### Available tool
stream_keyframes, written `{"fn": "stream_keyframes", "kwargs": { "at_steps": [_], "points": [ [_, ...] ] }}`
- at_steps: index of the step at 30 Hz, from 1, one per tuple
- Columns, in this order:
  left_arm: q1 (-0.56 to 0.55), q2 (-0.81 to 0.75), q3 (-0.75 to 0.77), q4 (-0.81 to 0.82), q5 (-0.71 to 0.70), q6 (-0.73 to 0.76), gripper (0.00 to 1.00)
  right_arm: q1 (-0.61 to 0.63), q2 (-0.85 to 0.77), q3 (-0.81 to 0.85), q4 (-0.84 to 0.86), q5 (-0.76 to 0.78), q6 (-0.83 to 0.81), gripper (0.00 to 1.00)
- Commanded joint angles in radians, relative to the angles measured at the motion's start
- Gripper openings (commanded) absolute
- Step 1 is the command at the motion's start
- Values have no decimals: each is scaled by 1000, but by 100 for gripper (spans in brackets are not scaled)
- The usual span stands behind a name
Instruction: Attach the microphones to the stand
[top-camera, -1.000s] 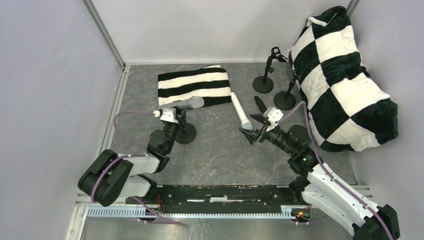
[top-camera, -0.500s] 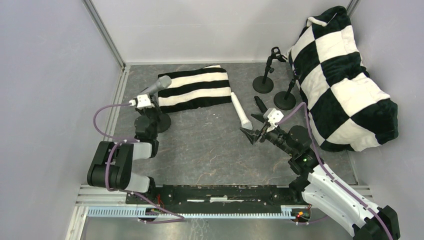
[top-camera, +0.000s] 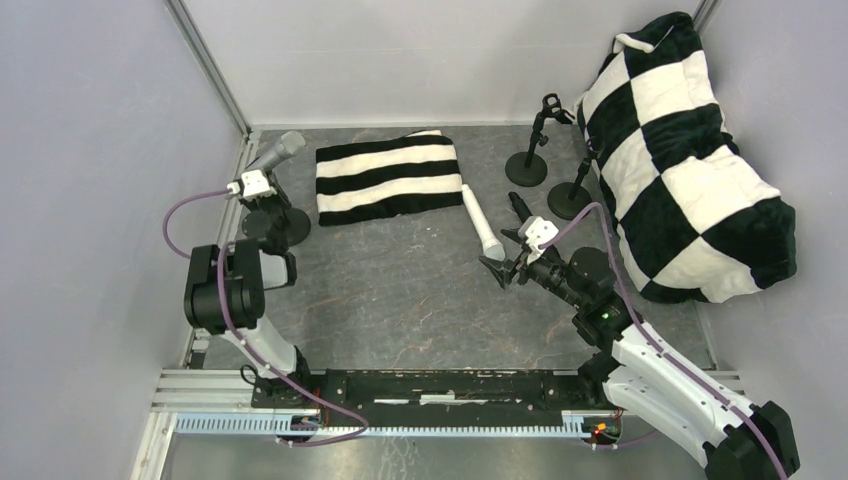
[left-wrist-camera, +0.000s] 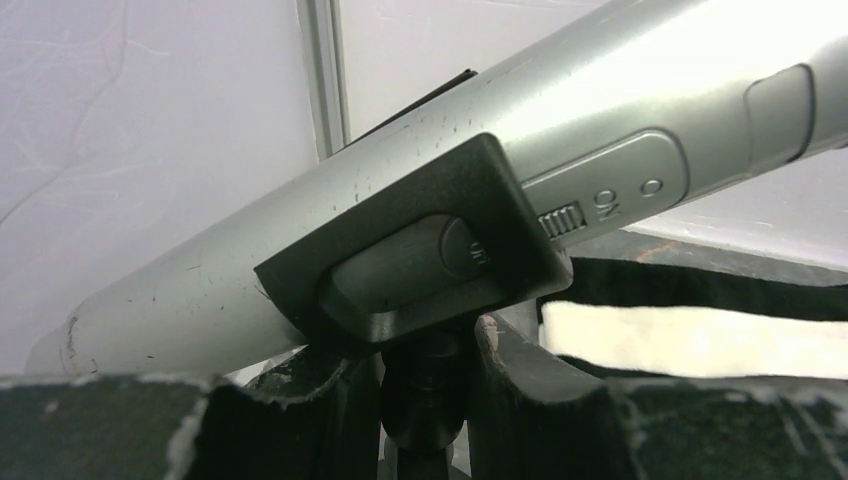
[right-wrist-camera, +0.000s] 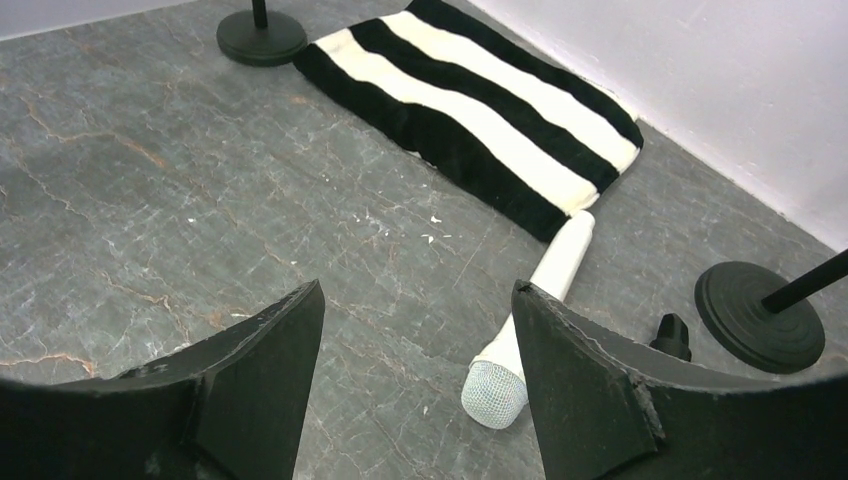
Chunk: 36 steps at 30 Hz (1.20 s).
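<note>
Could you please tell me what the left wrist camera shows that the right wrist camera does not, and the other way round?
Only the left wrist view shows the silver-grey microphone seated in the black clip of its stand, with the ON switch visible. Only the right wrist view shows the white microphone lying loose on the table, with a stand's round base to its right. Both show the striped cloth.

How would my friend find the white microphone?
Look for the striped cloth at the back of the table. Beside its near right corner lies the white microphone, flat on the grey top. Unlike the silver microphone, clipped in its stand, it is loose.
</note>
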Motion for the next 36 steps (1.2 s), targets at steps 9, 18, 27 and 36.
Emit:
{"fn": "stream_keyframes", "kwargs": {
  "at_steps": [9,18,27,36],
  "points": [
    [31,161,190,242,185,-54,22,0,48,74,5,2,-31,76],
    [30,180,89,290,141,-79,51,-1,43,63,9,1,-35,77],
    [29,98,-41,292,110,-144,80,-1,27,51,34,7,-25,78],
    [-53,-260,-181,-31,-88,-188,89,-1,-9,69,-50,228,93,79]
  ]
}}
